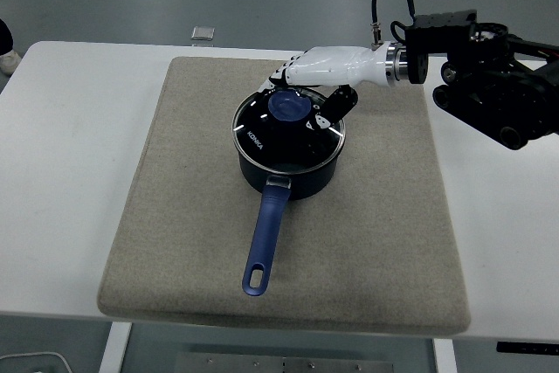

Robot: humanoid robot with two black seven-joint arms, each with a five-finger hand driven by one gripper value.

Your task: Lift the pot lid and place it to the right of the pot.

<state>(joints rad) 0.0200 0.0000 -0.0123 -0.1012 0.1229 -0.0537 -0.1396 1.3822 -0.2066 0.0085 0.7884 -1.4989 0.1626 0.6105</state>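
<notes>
Just lid (288, 125) beneath robot hand (316, 79)

The right arm (493, 85) comes in from the right edge — black, bulky, with a cable looping above the wrist (397, 63). Its white hand (319, 72) stretches to the left, palm down. The fingers (278, 78) are spread and slightly bent, the dark thumb (339, 102) hangs lower — nothing is gripped. The left arm is not seen.
</notes>
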